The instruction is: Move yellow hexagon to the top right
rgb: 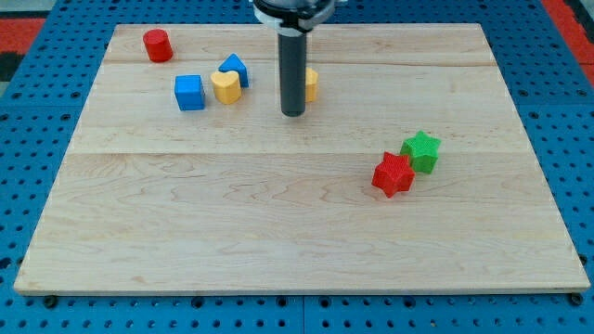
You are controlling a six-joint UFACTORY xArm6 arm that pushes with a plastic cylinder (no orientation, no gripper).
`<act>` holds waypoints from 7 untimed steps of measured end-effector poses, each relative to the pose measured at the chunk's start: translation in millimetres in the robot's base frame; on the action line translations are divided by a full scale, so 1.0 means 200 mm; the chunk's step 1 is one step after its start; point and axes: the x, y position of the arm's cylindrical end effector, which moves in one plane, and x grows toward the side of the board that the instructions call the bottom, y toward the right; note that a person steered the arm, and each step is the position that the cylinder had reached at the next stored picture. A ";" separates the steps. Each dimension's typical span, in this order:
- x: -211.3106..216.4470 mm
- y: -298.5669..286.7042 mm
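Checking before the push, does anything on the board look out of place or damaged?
Nothing stands out. My tip sits just left of the yellow hexagon, partly hiding it; the other blocks rest flat on the wooden board, undamaged.

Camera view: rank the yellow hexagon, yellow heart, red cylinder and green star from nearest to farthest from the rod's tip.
From my tip:
1. Yellow hexagon, just right of the rod, partly hidden behind it.
2. Yellow heart, to the view's left, among the blue blocks.
3. Green star, toward the view's lower right.
4. Red cylinder, at the view's top left.

Red cylinder (157,44), red star (393,174), green star (421,151), 2 blue blocks (189,93), yellow heart (225,86) are seen; yellow hexagon (312,84), prob., half-hidden.
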 end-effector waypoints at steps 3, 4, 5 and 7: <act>-0.14 0.06; -0.14 0.06; -0.15 0.05; -0.25 0.12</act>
